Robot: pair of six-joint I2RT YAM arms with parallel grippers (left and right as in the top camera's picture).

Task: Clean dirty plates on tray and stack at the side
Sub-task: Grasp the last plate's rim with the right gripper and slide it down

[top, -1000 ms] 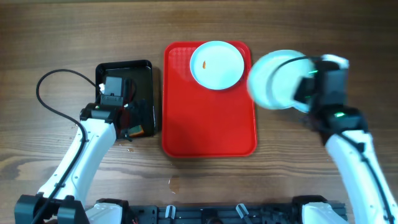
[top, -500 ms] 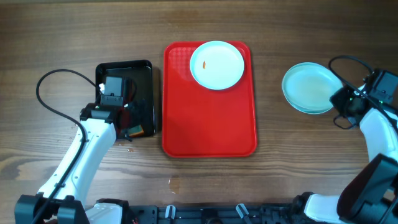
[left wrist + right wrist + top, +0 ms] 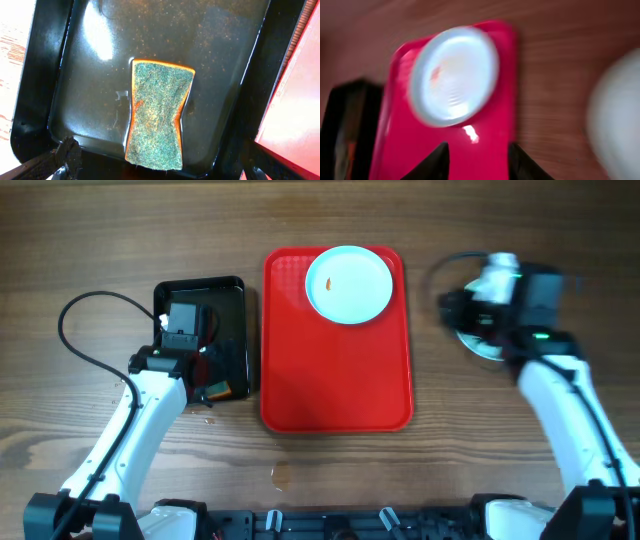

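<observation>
Table (image 3: 500,470): plate (image 3: 348,284) on tray (image 3: 335,380), ahead of right claw (image 3: 477,162).

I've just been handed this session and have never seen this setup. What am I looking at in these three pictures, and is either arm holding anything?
A left arm and a right arm of a robot work at a wooden table. One view looks straight down from overhead; the other two come from a camera on each wrist. In the middle lies a red tray with one pale plate on it, marked by a small orange smear. To its left a black tray holds a sponge; the left tool hangs over it, open and empty. The right tool is open and empty too, and its picture is blurred. Under that arm a pale plate edge shows on the table; I cannot tell how many plates lie there.
</observation>
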